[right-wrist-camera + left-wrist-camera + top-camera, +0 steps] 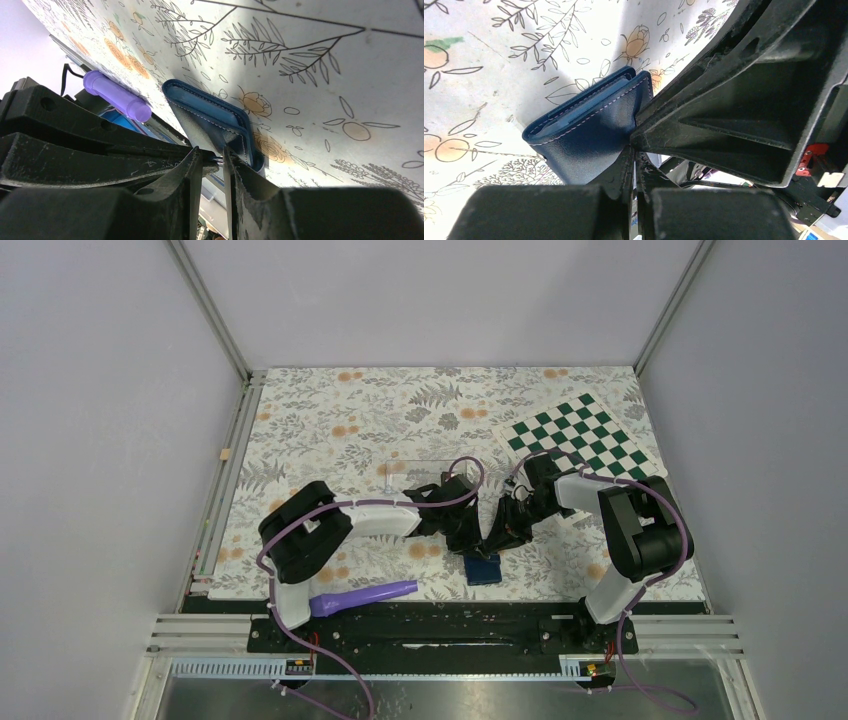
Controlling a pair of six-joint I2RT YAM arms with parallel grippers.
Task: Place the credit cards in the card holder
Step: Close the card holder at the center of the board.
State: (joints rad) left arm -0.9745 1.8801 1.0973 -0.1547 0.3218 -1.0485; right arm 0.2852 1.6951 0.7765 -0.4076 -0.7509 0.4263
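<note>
As we look down from above, the card holder (483, 569) sits on the floral cloth (330, 430) at lower centre of the frame. Both arms converge on its upper edge, the left gripper (468, 536) from the left and the right gripper (503, 533) from the right, tips just beside each other. A purple tool (365, 597) lies to the lower left, apart from it.

Over to the left wrist: the fingers (621, 172) are pressed fully together at bottom centre, and they have the wallet's navy flap pinched between them. The rest of the wallet (589, 132) spreads up and left of the tips. The right gripper's black frame fills the upper right, touching the wallet's right edge.

Right wrist now: the fingers (192, 167) stand a narrow slit apart at bottom centre. The wallet's (220, 117) near edge is just beyond that slit, its body rising just above the tips.
</note>
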